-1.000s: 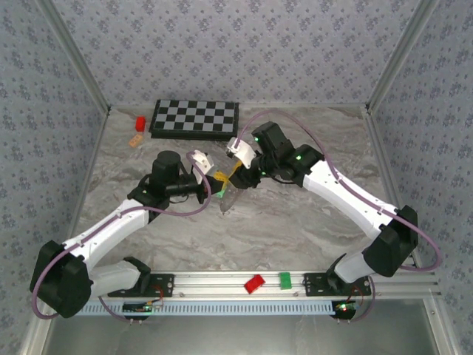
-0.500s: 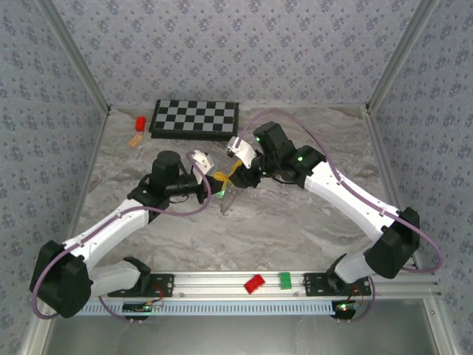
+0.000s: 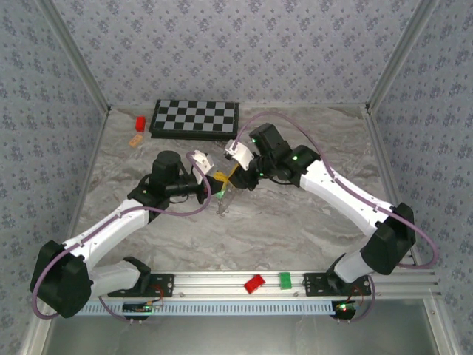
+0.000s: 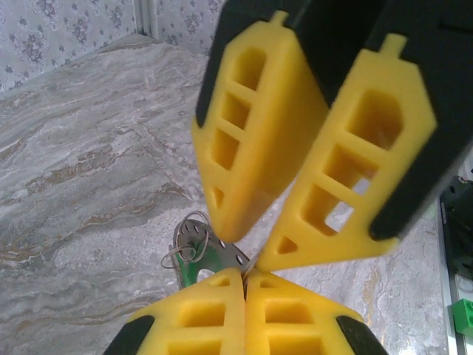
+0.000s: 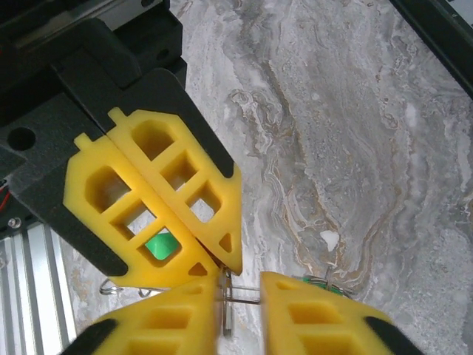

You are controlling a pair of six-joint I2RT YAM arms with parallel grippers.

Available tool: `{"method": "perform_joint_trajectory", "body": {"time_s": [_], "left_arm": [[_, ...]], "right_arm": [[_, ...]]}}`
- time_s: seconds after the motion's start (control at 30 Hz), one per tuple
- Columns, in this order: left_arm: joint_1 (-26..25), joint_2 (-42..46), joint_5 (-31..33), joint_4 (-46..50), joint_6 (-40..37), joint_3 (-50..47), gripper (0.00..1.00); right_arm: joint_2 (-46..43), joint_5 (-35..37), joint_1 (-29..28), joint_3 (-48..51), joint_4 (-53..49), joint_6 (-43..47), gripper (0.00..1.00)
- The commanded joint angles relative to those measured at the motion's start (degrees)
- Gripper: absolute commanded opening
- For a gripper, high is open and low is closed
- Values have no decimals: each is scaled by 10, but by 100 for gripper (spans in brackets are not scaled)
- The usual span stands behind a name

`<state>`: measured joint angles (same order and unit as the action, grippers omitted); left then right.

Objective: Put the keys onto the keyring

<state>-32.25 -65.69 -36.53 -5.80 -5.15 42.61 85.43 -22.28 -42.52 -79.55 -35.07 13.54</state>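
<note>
Left arm (image 3: pixel 111 224) and right arm (image 3: pixel 347 196) reach inward over the table (image 3: pixel 295 222), left claw (image 4: pixel 244 274) pressed together, right claw (image 5: pixel 242 285) narrowly parted.

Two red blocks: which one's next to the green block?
The red block on the front rail, right beside the green block. The other red block lies back left, near the chessboard.

Left hand (image 3: pixel 216 190) beside right hand (image 3: pixel 230 183)

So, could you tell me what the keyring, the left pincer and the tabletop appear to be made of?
Keyring: apparently thin grey metal, by its dull sheen and punched holes. Left pincer: matte yellow, latticed, probably moulded or printed plastic. Tabletop: grey-white marble veining with slight gloss; stone or printed laminate, cannot tell.
</note>
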Motion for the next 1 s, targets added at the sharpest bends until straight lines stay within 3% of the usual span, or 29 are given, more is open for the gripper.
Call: {"method": "perform_joint_trajectory", "body": {"time_s": [0.0, 0.07, 0.23, 0.37, 0.43, 0.67, 0.97], "left_arm": [[0, 9, -21, -21, -7, 23, 0], [-1, 10, -22, -21, -7, 24, 0], [-1, 15, -19, -20, -3, 24, 2], [-1, 24, -12, -19, 1, 23, 24], [-1, 26, -8, -20, 1, 22, 27], [-4, 15, -14, -25, 5, 23, 28], [-21, 0, -34, -23, 5, 37, 29]], "right_arm": [[5, 7, -2, -15, -10, 4, 9], [4, 7, -3, -13, -6, 4, 0], [-9, -2, -1, 1, 4, 17, 0], [-40, -30, 9, 41, 68, -2, 0], [-61, -55, 19, 66, 107, -17, 0], [-117, -129, 52, 138, 215, -62, 0], [-135, -151, 67, 173, 268, -91, 0]]}}
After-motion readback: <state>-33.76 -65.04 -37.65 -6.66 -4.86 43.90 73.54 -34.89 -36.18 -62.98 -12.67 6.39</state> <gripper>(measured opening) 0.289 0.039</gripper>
